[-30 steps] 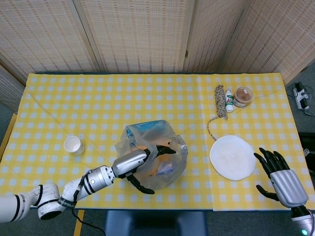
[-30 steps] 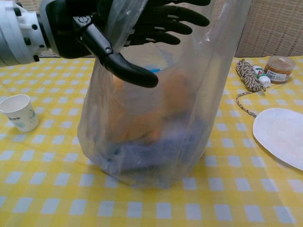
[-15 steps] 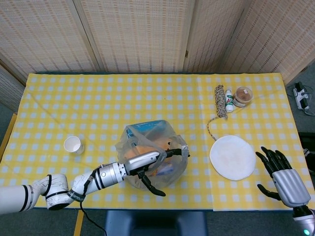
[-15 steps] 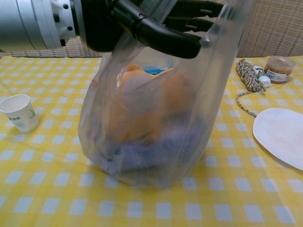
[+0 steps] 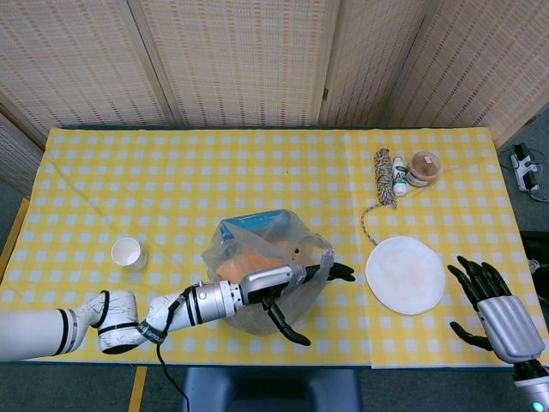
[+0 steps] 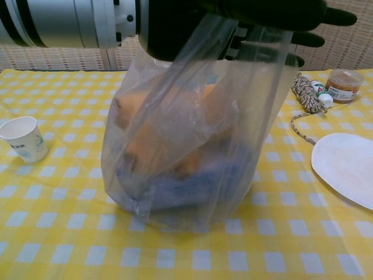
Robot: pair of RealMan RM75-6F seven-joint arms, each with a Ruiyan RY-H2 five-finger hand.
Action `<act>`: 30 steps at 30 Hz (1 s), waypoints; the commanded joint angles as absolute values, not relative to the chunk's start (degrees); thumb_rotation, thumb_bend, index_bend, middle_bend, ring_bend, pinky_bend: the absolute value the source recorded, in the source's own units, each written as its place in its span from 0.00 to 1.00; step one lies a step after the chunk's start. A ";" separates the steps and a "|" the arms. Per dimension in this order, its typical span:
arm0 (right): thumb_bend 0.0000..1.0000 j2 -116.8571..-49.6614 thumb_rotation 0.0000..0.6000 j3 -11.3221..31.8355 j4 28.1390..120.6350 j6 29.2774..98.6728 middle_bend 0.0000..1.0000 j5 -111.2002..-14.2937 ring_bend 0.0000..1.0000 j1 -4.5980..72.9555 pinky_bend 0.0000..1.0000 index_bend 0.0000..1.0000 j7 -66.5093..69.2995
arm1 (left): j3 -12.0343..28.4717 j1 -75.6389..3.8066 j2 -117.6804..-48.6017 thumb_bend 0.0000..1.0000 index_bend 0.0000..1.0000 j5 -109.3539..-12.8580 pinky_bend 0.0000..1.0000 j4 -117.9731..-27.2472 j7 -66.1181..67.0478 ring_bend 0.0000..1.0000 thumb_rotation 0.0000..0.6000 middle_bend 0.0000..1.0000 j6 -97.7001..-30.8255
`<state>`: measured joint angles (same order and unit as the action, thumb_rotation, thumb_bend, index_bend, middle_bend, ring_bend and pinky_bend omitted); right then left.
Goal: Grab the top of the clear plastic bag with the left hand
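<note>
The clear plastic bag (image 5: 257, 262) (image 6: 186, 151) stands near the table's front edge, with orange and blue things inside. My left hand (image 5: 296, 287) (image 6: 245, 14) reaches across its top from the left. The fingers stretch out past the bag's right side and the thumb points toward the table's front edge. In the chest view the bag's top film rises between thumb and fingers, which are still apart. My right hand (image 5: 496, 309) hovers off the table's front right corner, fingers spread, holding nothing.
A paper cup (image 5: 127, 252) (image 6: 23, 139) stands left of the bag. A white round disc (image 5: 405, 275) (image 6: 347, 166) lies to its right. Behind that are a rope bundle (image 5: 383, 176) (image 6: 306, 92), a small bottle (image 5: 399, 176) and a jar (image 5: 423, 168) (image 6: 344, 84).
My left hand has slid rightward over the bag's top, its fingers now past the right side. The bag's top film has been drawn rightward with it. The right hand barely moved.
</note>
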<state>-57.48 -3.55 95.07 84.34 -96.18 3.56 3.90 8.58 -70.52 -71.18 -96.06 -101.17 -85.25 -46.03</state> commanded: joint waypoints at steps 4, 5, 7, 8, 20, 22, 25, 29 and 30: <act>0.27 -57.36 1.00 -3.58 94.95 84.35 0.00 -96.23 0.00 3.56 0.00 0.00 4.23 | 9.33 -72.44 -71.27 0.06 0.06 -95.72 0.08 -99.77 -94.55 0.05 1.00 0.14 -47.45; 0.27 -57.34 1.00 -3.59 94.93 84.33 0.00 -96.23 0.00 3.56 0.00 0.00 4.30 | 9.28 -72.50 -71.19 0.07 0.07 -95.74 0.11 -99.66 -95.24 0.05 1.00 0.14 -47.67; 0.27 -57.31 1.00 -3.58 94.87 84.31 0.00 -96.23 0.00 3.58 0.00 0.00 4.38 | 9.08 -72.54 -70.92 0.06 0.10 -95.84 0.17 -99.65 -96.35 0.08 1.00 0.18 -48.17; 0.27 -57.31 1.00 -3.59 94.86 84.28 0.00 -96.22 0.00 3.58 0.00 0.00 4.37 | 9.00 -72.48 -70.70 0.06 0.12 -95.67 0.23 -99.79 -96.67 0.10 1.00 0.20 -48.42; 0.27 -57.57 1.00 -3.75 95.12 83.69 0.00 -96.24 0.00 3.69 0.00 0.00 3.30 | 13.48 -67.21 -70.53 0.46 0.71 -76.32 0.92 -110.12 -71.55 0.78 1.00 0.88 -51.45; 0.27 -57.59 1.00 -3.80 95.15 83.86 0.00 -96.37 0.00 3.60 0.00 0.00 3.23 | 14.16 -66.27 -70.57 0.49 0.73 -73.78 0.94 -111.97 -67.12 0.81 1.00 0.91 -52.39; 0.27 -57.61 1.00 -3.86 95.15 84.07 0.00 -96.53 0.00 3.49 0.00 0.00 3.18 | 15.31 -65.12 -70.65 0.51 0.81 -69.98 0.99 -114.14 -62.47 0.87 1.00 0.98 -53.30; 0.27 -57.61 1.00 -3.97 95.17 84.07 0.00 -96.75 0.00 3.49 0.00 0.00 3.21 | 16.98 -64.13 -70.93 0.52 0.90 -65.16 1.00 -116.58 -57.10 0.93 1.00 1.00 -54.12; 0.27 -57.59 1.00 -4.02 95.17 84.06 0.00 -96.83 0.00 3.49 0.00 0.00 3.25 | 17.27 -63.82 -71.02 0.54 0.91 -64.48 1.00 -117.10 -55.38 0.93 1.00 1.00 -54.44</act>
<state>-57.59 -4.01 95.17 84.07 -96.83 3.49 3.24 15.82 -65.10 -70.76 -66.79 -115.02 -58.76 -53.33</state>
